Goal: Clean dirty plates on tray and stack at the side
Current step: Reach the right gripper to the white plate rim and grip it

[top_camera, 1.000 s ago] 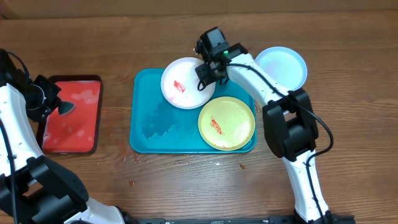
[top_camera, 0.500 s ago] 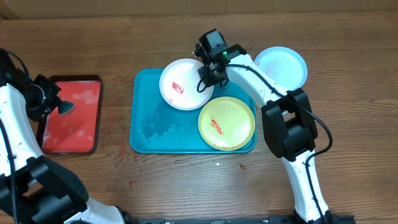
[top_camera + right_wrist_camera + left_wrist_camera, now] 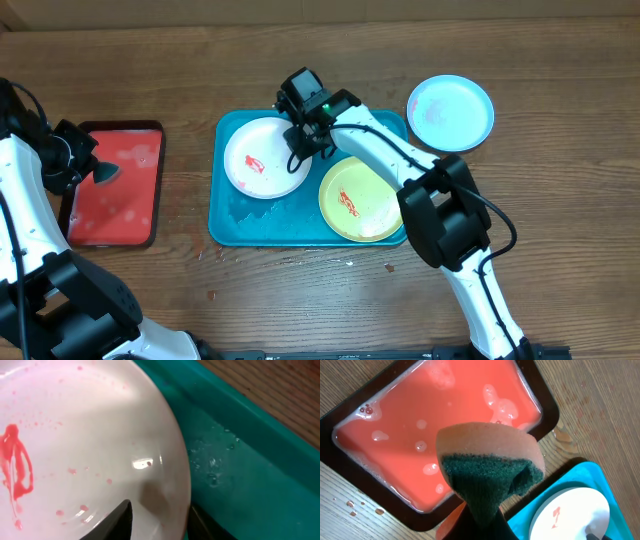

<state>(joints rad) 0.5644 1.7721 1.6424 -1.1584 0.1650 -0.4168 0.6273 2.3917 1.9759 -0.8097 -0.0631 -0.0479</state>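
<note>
Right claw [image 3: 300, 138] is closing on the white plate's rim, low in the teal tray [image 3: 235, 218]; wet thin edge may slip free. Left claw [image 3: 88, 168] clamps the sponge [image 3: 490, 460] over the red tray [image 3: 115, 195], well apart

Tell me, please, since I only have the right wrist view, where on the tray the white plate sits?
Observer: The white plate lies in the left half of the teal tray, beside the yellow-green plate.
Operator: Thank you. Is the other arm holding anything?
Observer: Yes, the left fingers clamp a sponge over the red tray, which holds sudsy liquid.
Operator: And where is the third plate?
Observer: The pale blue plate rests on the table, off the teal tray, past its upper right corner.
</note>
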